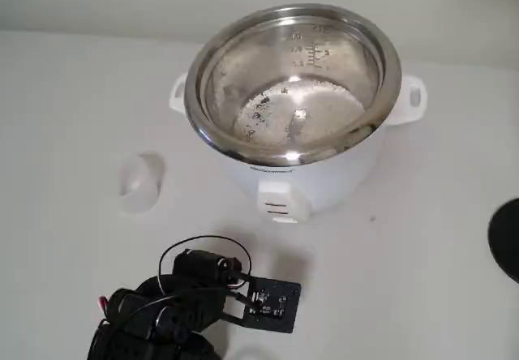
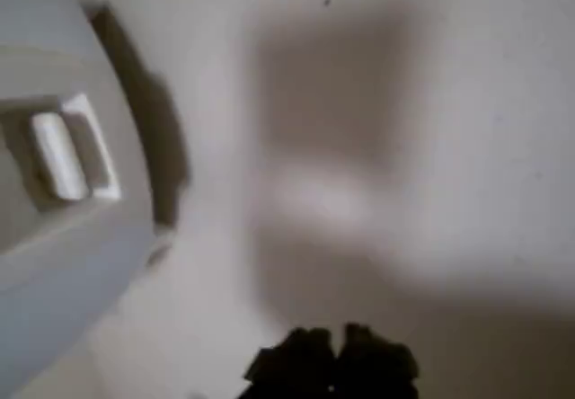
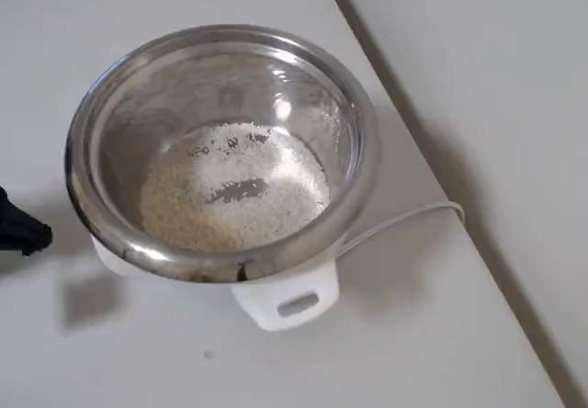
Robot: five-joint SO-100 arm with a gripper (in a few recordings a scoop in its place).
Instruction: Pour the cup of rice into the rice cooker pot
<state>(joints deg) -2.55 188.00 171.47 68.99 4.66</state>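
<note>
The pour looks done: the rice (image 3: 230, 197) lies as a shallow white layer over the bottom of the rice cooker pot (image 3: 363, 141), with a small bare patch of steel near its middle in the overhead view, and the same pale grains show on the pot floor in the fixed view below the engraved level marks on the inner wall. The pot sits in its white cooker body (image 1: 324, 186), whose side handles stick out to either side and whose front switch faces the arm. The cup (image 1: 142, 182) stands on the table (image 1: 65, 117) to the left of the cooker in the fixed view, near it but apart, and it appears empty, though its translucent wall blends with the pale tabletop and I cannot be sure of its contents. The gripper (image 2: 332, 367) shows at the bottom edge of the wrist view as two dark blurred tips close together with nothing between them; the picture is too soft to tell whether they are fully closed. The arm (image 1: 174, 307) sits low in front of the cooker, clear of both cup and pot. What seems left, at most, is for the arm to settle to rest.
</note>
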